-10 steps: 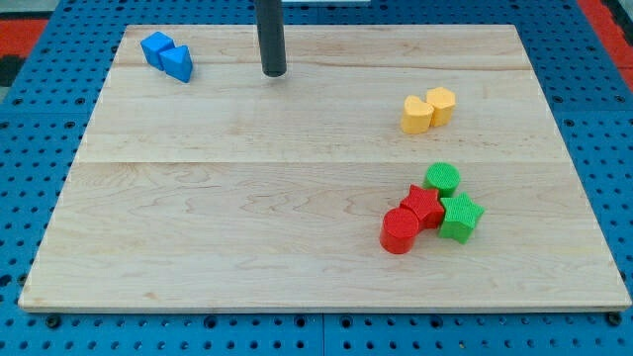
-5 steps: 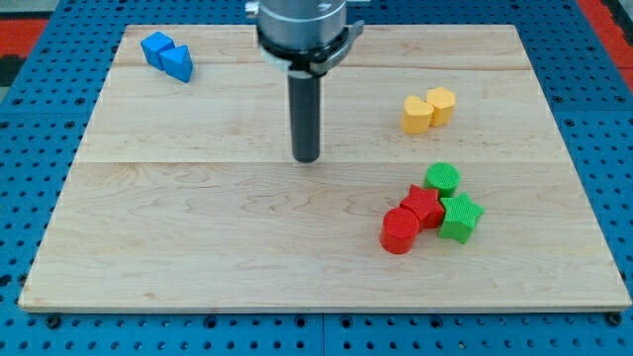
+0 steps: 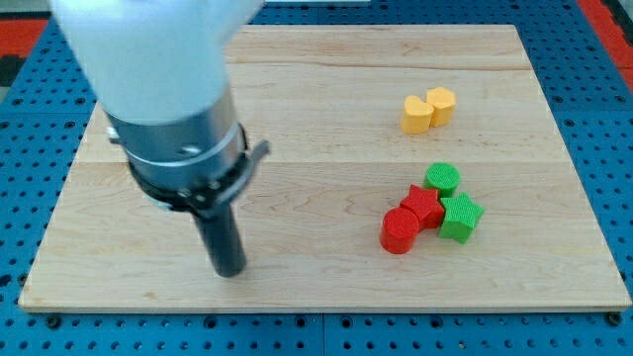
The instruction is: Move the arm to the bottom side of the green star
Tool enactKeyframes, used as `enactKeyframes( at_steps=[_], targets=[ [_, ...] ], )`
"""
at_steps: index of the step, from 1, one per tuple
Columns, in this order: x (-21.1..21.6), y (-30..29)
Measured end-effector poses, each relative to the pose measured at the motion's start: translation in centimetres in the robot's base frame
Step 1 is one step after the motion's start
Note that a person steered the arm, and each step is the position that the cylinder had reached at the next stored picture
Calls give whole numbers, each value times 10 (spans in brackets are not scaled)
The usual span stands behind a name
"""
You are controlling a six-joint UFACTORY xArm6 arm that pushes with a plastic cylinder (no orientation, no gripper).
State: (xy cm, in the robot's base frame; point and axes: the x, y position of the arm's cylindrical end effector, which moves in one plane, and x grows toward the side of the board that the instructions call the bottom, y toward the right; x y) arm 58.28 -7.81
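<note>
The green star [image 3: 460, 216] lies at the lower right of the wooden board, touching a red star [image 3: 422, 205] on its left and a green cylinder [image 3: 442, 179] above it. A red cylinder [image 3: 400, 231] touches the red star at lower left. My tip [image 3: 229, 270] is near the board's bottom edge, far to the left of the green star and slightly lower than it. The rod and the large arm body above it fill the view's upper left.
Two yellow blocks [image 3: 427, 109] sit together at the upper right. The arm hides the board's top left corner, where the blue blocks were. The board [image 3: 316, 287] rests on a blue pegboard surface.
My tip has moved from the board's top centre down toward the view's bottom and a little left. The arm body now covers the blue blocks. No block has moved.
</note>
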Motion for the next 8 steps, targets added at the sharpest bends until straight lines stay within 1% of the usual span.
enactKeyframes(
  at_steps=[2, 4, 5, 6, 7, 8],
  targets=[
    [0, 58],
    [-19, 77],
    [-18, 86],
    [-5, 109],
    [23, 144],
    [25, 213]
  ],
)
